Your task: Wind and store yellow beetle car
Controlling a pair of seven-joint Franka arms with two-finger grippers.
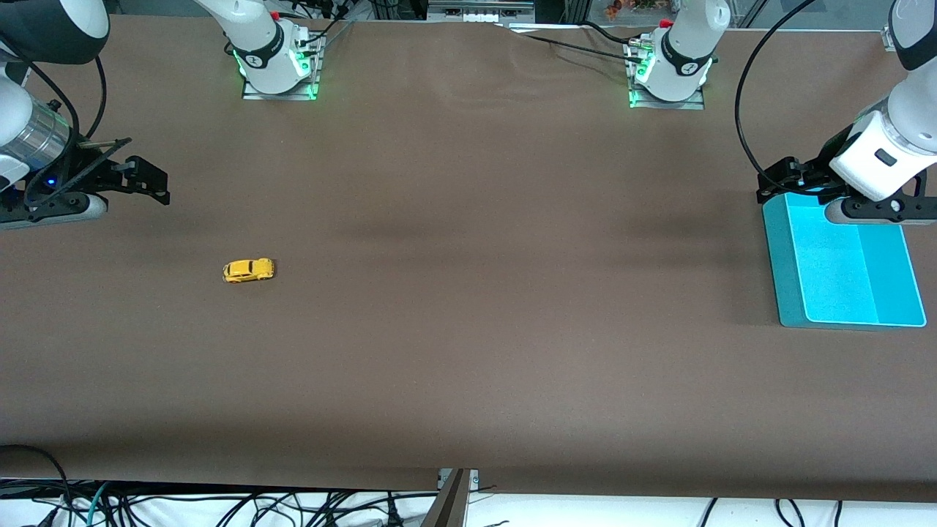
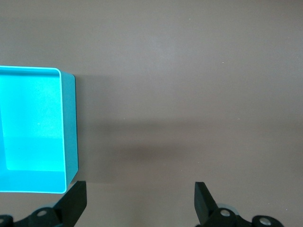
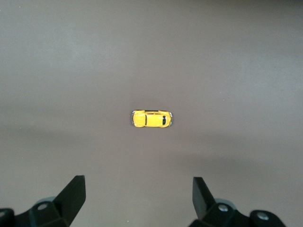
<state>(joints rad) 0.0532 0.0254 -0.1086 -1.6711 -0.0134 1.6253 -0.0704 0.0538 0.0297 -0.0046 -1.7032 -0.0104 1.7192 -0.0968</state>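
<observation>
Both tools are hanging in the air with their fingers spread wide, and neither is pinching anything. We are seeing the right tool (image 1: 157,183) at the right arm's end of the desk, up over bare brown surface; in the right wrist view its 2 dark fingertips (image 3: 75,191) are standing well apart, with open desk showing between them. We are seeing the left tool (image 1: 772,187) at the left arm's end, hanging over the edge of a turquoise tray (image 1: 787,293); in the left wrist view its fingertips (image 2: 75,198) are likewise standing wide apart over the desk (image 2: 189,71), with the corner of the tray (image 2: 68,123) just beside 1 of them.

We are finding the yellow beetle car (image 1: 249,270) sitting on its wheels on the desk (image 1: 468,329), toward the right arm's end and nearer to the front camera than the right tool. It is lying with its length along the desk's long direction. From the right wrist camera the car (image 3: 152,118) is showing from above, with its dark windows visible, well apart from the fingertips and touching neither.

The tray is resting flat on the desk, well apart from the car, and its inside is showing nothing but turquoise floor.
</observation>
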